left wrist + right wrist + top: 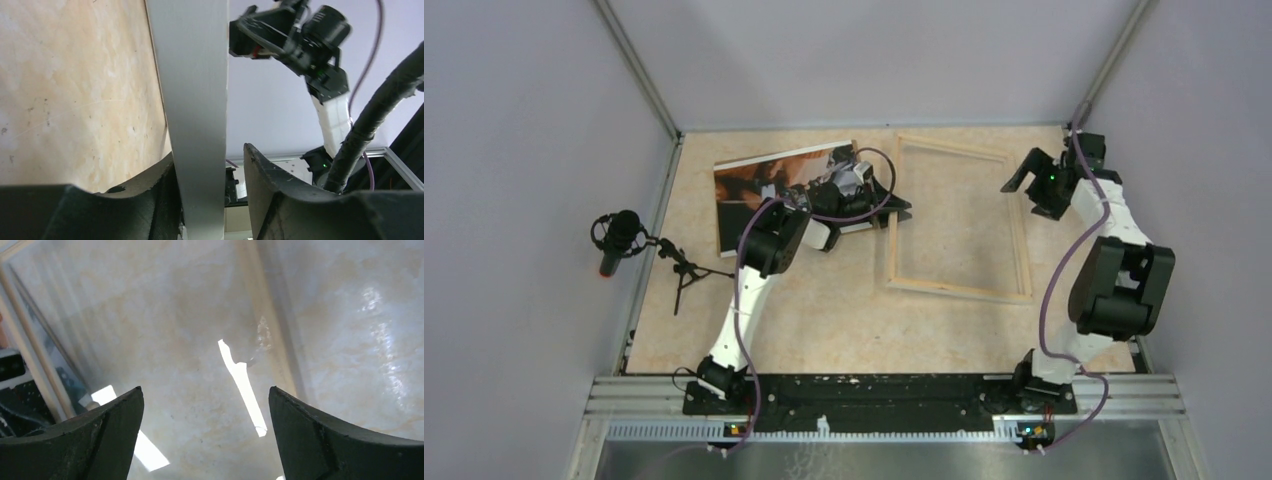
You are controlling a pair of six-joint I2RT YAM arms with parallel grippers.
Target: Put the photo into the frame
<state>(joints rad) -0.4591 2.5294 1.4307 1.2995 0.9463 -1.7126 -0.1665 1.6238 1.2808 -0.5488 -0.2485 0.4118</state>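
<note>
here we close our left gripper [886, 205] on the left strip of the frame at three o'clock; our right gripper [1029, 185] hovers spread

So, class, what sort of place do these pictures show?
Probably a robot lab test cell: plain grey walls enclose a table, a microphone stands on it, and two arms are bolted to a metal rail.

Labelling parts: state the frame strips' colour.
Pale natural wood on the frame, clearest in the top external view.
</note>
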